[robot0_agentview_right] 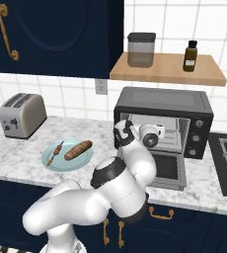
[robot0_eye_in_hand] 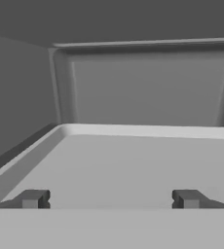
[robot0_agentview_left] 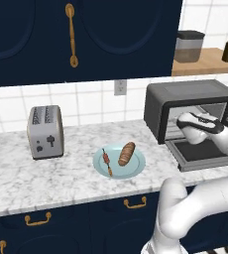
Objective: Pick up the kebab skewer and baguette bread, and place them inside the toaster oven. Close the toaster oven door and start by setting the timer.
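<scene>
The kebab skewer (robot0_agentview_left: pixel 107 162) and the baguette bread (robot0_agentview_left: pixel 127 154) lie side by side on a light blue plate (robot0_agentview_left: pixel 136 170), the skewer to the left. Right of the plate stands the black toaster oven (robot0_agentview_left: pixel 185 94), its door (robot0_agentview_left: pixel 201 157) folded down flat onto the counter. My gripper (robot0_agentview_right: pixel 157 131) is held at the oven's mouth, above the lowered door and well right of the plate. In the hand view the gripper (robot0_eye_in_hand: pixel 111 199) is open, nothing between its fingertips (robot0_eye_in_hand: pixel 36 198), and it faces the oven's bare inner tray (robot0_eye_in_hand: pixel 133 160).
A silver two-slot toaster (robot0_agentview_left: pixel 45 131) stands at the left of the marble counter. Above the oven, a wooden shelf (robot0_agentview_right: pixel 167 71) carries a grey canister (robot0_agentview_right: pixel 141 49) and a brown bottle (robot0_agentview_right: pixel 190 56). A stove top (robot0_agentview_right: pixel 226 158) lies to the oven's right. Dark wall cabinets hang overhead.
</scene>
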